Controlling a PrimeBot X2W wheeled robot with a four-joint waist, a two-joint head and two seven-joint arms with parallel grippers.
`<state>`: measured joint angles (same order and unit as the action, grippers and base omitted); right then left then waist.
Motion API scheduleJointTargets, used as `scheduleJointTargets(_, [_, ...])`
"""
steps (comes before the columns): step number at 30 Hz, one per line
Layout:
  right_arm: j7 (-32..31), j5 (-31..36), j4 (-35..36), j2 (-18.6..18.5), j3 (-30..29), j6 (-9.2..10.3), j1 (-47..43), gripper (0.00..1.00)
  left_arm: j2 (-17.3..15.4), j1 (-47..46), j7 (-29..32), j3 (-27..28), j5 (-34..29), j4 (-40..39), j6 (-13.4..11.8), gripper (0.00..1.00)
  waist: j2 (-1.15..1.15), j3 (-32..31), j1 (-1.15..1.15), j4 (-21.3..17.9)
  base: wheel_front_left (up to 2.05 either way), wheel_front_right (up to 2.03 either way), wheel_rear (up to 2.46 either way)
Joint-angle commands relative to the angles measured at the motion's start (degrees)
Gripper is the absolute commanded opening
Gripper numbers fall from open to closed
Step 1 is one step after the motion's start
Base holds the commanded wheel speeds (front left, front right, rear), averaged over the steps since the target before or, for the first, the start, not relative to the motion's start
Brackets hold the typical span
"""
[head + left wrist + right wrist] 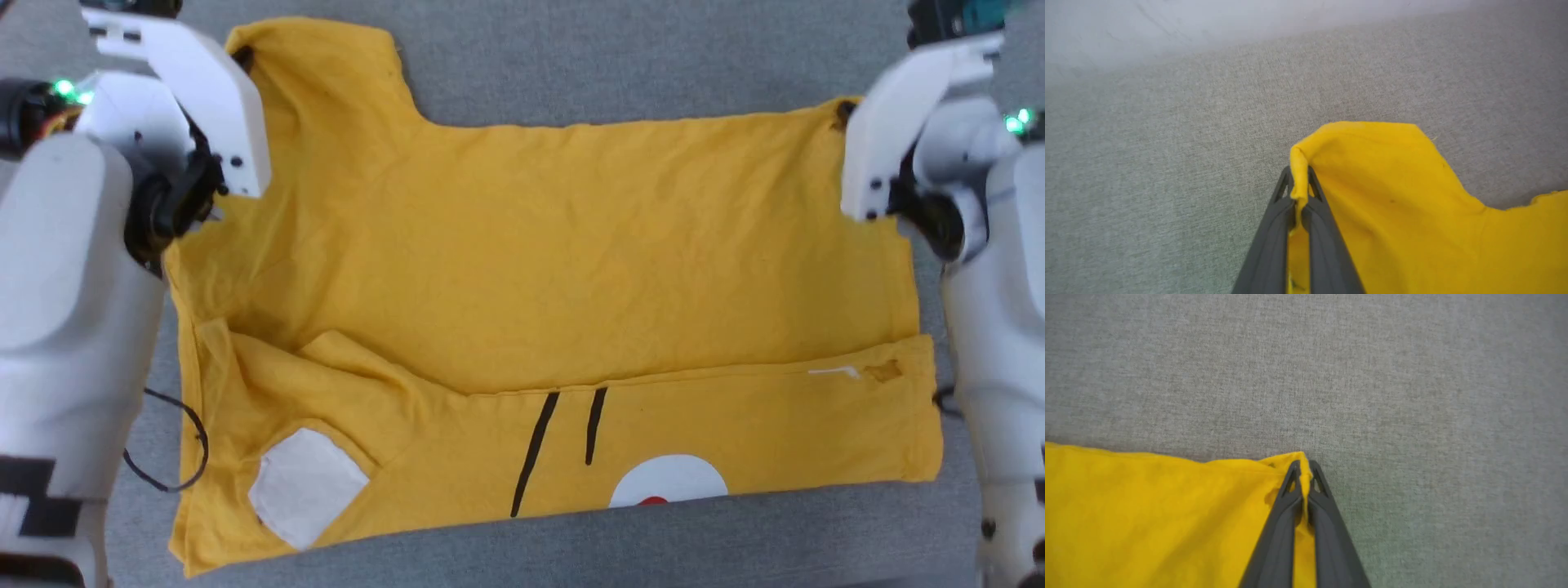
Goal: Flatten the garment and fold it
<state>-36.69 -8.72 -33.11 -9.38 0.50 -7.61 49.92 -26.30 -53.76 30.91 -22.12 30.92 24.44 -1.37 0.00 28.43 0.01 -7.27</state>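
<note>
The yellow garment [539,269] lies spread on the grey cloth surface, its near part folded up over the plain back. A strip of print with black stripes, white patches and a red dot shows along the near edge. My left gripper [242,57] pinches the far left sleeve edge, and the left wrist view shows the left gripper [1300,179] shut on a fold of the garment [1392,196]. My right gripper [845,110] holds the far right corner, and in the right wrist view the right gripper [1304,473] is shut on the garment [1159,510].
The grey fabric-covered surface [620,65] extends beyond the garment on all sides. A thin black cable [184,441] loops beside my left forearm. A pale wall or edge [1167,24] rises at the far side in the left wrist view.
</note>
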Motion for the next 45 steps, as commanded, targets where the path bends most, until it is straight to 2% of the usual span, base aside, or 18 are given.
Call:
scheduleJointTargets(1, [2.65,-0.79,1.33,-0.59,0.1,0.12,-2.34,0.0,0.27,1.89,-2.94,0.43,0.32,-0.58,0.81,0.0,0.0,-2.56,-0.01,0.88,0.0,0.0,0.0])
scheduleJointTargets(7, [18.08,-7.63,8.43,-3.81,3.57,0.12,-13.16,0.0,1.2,11.71,-18.32,2.62,2.21,-3.57,3.48,0.0,0.0,-8.89,-0.01,3.15,0.0,0.0,0.0])
scheduleJointTargets(10, [23.28,-10.12,11.0,-5.98,5.05,0.12,-18.69,0.0,1.07,18.2,-21.73,3.21,3.32,-5.84,3.59,0.0,0.0,-11.98,-0.01,4.06,0.0,0.0,0.0])
scheduleJointTargets(14, [27.31,-11.83,12.88,-7.66,4.86,0.12,-24.51,0.0,0.4,27.18,-22.93,3.75,4.94,-9.81,2.67,0.0,0.0,-14.86,-0.01,5.01,0.0,0.0,0.0])
scheduleJointTargets(22, [24.19,-12.56,13.24,-10.38,4.3,0.12,-32.38,0.0,-0.33,41.8,-20.71,3.38,8.63,-14.21,1.01,0.0,0.0,-17.1,-0.01,6.35,0.0,0.0,0.0])
scheduleJointTargets(29, [18.6,-11.43,12.12,-12.27,4.68,0.12,-35.9,0.0,0.76,47.99,-21.22,3.11,10.63,-13.77,0.35,0.0,0.0,-17.88,-0.01,6.89,0.0,0.0,0.0])
scheduleJointTargets(36, [14.32,-9.87,11.44,-13.2,5.3,0.12,-38.5,0.0,1.76,49.73,-21.98,1.31,10.17,-11.15,0.78,0.0,0.0,-18.14,-0.01,7.28,0.0,0.0,0.0])
scheduleJointTargets(37, [14.07,-9.97,11.03,-12.88,5.11,0.12,-38.67,0.02,2.15,49.66,-22.22,1.19,10.25,-10.72,0.79,0.0,0.0,-18.17,-0.01,7.29,0.0,0.0,0.0])
scheduleJointTargets(38, [13.95,-10.09,10.68,-12.56,4.98,0.12,-38.79,0.35,2.5,49.54,-22.41,1.07,10.29,-10.27,0.77,0.0,0.0,-18.23,-0.01,7.31,0.0,0.0,0.0])
scheduleJointTargets(39, [13.89,-10.13,10.52,-12.28,5.0,0.12,-38.97,0.91,2.83,49.41,-22.6,0.94,10.28,-9.88,0.74,0.42,0.0,-18.32,-0.01,7.32,0.0,0.0,0.0])
scheduleJointTargets(40, [13.84,-10.36,10.37,-11.92,4.78,0.12,-39.13,1.0,3.18,49.34,-22.85,0.85,10.36,-9.59,0.73,0.67,0.0,-18.47,-0.01,7.32,0.0,0.0,0.0])
scheduleJointTargets(41, [13.93,-10.65,10.27,-11.55,4.45,0.12,-39.32,1.0,3.59,49.36,-23.18,0.81,10.51,-9.47,0.74,1.0,0.0,-18.68,-0.01,7.31,0.0,0.0,0.0])
scheduleJointTargets(45, [15.93,-11.65,11.2,-10.05,1.99,0.12,-41.05,1.0,4.55,49.78,-25.82,0.68,9.76,-9.85,0.28,1.0,0.0,-19.79,-0.01,7.75,0.0,0.0,0.0])
